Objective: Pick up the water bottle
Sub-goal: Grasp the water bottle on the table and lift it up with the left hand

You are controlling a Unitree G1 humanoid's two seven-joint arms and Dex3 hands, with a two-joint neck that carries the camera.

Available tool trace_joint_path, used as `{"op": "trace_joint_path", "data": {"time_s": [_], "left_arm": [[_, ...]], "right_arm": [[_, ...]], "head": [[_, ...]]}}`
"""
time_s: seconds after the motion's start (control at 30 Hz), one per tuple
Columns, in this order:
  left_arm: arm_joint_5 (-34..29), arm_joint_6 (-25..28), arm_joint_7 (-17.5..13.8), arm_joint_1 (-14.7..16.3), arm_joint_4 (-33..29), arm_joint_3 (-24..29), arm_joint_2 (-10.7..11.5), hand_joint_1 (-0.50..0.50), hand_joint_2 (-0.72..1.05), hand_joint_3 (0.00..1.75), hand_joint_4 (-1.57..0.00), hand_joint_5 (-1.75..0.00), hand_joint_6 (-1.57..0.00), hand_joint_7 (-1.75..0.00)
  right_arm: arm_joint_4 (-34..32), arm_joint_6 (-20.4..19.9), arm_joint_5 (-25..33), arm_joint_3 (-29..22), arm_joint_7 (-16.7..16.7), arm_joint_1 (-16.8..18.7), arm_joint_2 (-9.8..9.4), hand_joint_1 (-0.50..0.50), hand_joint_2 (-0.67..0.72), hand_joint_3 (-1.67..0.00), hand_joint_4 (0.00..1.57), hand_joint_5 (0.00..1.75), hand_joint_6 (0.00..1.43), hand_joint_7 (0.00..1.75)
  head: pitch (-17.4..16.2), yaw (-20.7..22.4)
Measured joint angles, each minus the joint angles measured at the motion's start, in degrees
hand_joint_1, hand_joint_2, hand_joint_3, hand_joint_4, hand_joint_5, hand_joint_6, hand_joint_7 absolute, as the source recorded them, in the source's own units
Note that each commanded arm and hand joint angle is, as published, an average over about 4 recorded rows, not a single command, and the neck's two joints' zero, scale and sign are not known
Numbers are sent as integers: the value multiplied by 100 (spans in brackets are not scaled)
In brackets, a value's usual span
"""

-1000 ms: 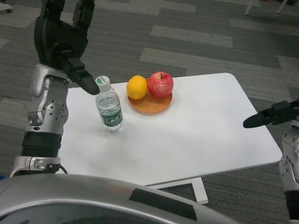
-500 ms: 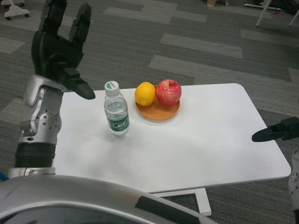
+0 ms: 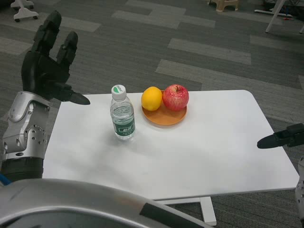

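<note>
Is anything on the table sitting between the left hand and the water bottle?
Nothing visible. The left hand is raised left of the water bottle, only bare table between them. The plate with fruit sits on the bottle's far side.

No legible text is found. A green label with white marks is seen on the bottle [image 3: 123, 114], centre-left of the frame, but the print is too small to be read.

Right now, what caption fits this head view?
Open left hand raised beside an upright water bottle, untouched on the white table.
</note>
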Motion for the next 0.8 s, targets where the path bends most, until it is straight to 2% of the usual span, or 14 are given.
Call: {"op": "trace_joint_path", "data": {"time_s": [0.27, 0.47, 0.6, 0.8], "left_arm": [[583, 48, -64, 159, 420, -216, -42, -50, -6, 4, 0, 0, 0, -21], [1046, 76, -202, 180, 733, -537, -97, -50, -2, 0, 0, 0, 0, -21], [1284, 107, -248, 184, 934, -764, -72, -50, -2, 9, 0, 0, 0, -21], [1364, 129, -292, 182, 1150, -1133, -39, -50, -2, 0, 0, 0, 0, -21]], "right_arm": [[4, 0, 0, 9, 0, -1, 0, -25, 72, 0, 0, 0, 0, 0], [12, 0, 0, 21, 0, -2, 0, -25, 72, 0, 0, 0, 0, 0], [16, 0, 1, 28, 0, -2, 0, -25, 72, 0, 0, 0, 0, 0], [21, 0, 2, 41, 0, -3, 0, -25, 72, 0, 0, 0, 0, 0]], "head": [[63, -34], [105, -34], [177, -27], [266, -5]]}}
